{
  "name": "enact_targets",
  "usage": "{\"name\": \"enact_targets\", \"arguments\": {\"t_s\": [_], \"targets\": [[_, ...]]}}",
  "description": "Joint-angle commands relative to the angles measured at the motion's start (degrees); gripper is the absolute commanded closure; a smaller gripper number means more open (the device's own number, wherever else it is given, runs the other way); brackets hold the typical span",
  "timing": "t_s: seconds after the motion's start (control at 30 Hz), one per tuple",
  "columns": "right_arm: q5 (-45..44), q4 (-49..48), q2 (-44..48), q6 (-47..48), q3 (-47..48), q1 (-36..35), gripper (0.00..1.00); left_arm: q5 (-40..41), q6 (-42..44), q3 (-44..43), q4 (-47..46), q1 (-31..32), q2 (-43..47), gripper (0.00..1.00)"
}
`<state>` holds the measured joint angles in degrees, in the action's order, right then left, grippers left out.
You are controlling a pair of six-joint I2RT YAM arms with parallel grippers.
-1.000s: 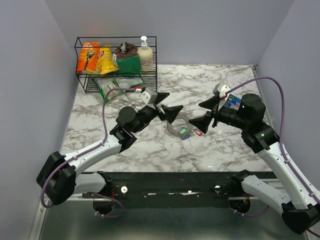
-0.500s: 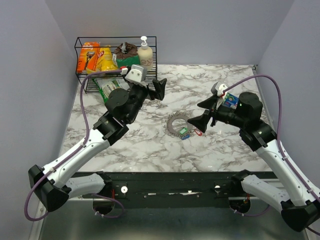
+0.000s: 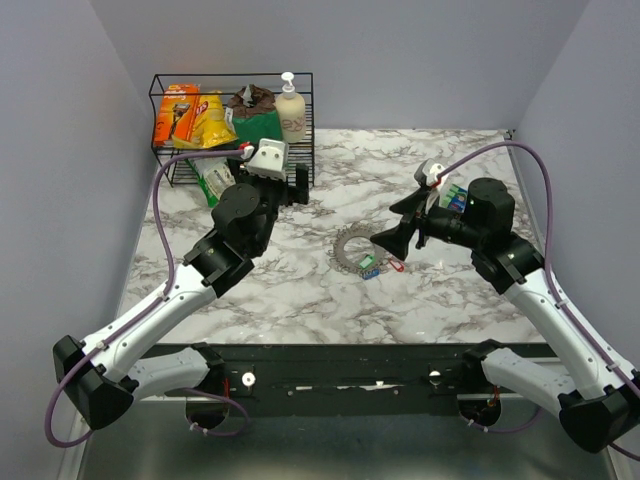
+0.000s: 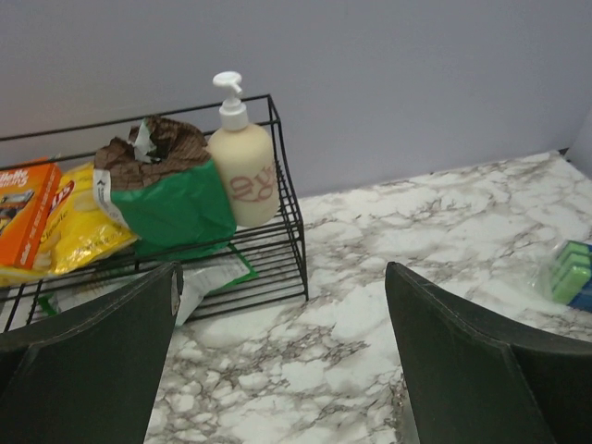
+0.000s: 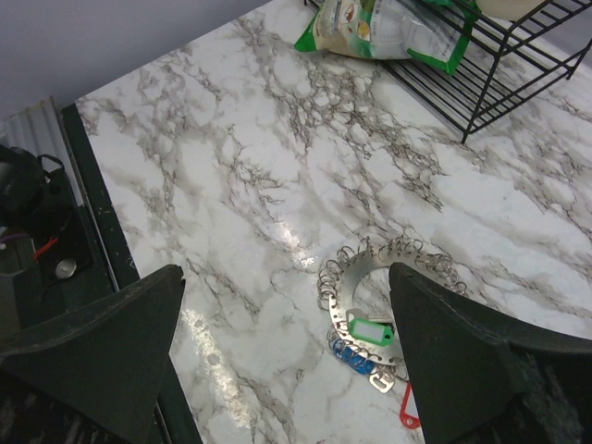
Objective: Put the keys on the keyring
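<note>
Marble worktop (image 3: 300,300) under the overhead camera, pale walls (image 3: 400,60) all round, and a wire rack (image 3: 180,172) in the far left corner. I've got the keyring (image 3: 350,246) lying flat near the middle of the worktop. The keys (image 3: 370,266) are bunched at its near right edge, with green, blue and red tags right up against the ring. My left pincer (image 3: 275,180) is raised close to the rack, well apart from the ring. My right pincer (image 3: 396,222) hangs just right of the ring, jaws spread wide, nothing between them.

Over to the left wrist: both fingers (image 4: 92,370) sit far apart at the bottom corners, released and holding nothing. Between them I'm looking straight at the rack. A soap bottle (image 4: 242,171) stands upright at its right end, a green bag (image 4: 176,208) leans beside it, then a yellow bag (image 4: 79,227) and an orange box (image 4: 23,208) on the left.

Right wrist now: fingers (image 5: 102,361) wide again, released, above the worktop. The ring lies between them, nearer the right finger. The green-tagged key rests inside the ring's near arc, with the blue one just below it. The red one is lower still, at the edge of the right finger. Whether any of them is threaded on, I cannot tell. Up top, a green packet (image 5: 388,28) pokes out from under the rack.
</note>
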<state>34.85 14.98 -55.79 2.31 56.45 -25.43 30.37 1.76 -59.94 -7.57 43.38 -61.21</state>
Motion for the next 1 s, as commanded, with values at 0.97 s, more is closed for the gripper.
{"name": "enact_targets", "arguments": {"t_s": [0.97], "targets": [[-62.6, -11.8, -2.6, -21.8, -19.8, 1.0, 0.0, -15.1, -27.2, 9.1, 6.6, -10.3, -11.3, 0.01]]}}
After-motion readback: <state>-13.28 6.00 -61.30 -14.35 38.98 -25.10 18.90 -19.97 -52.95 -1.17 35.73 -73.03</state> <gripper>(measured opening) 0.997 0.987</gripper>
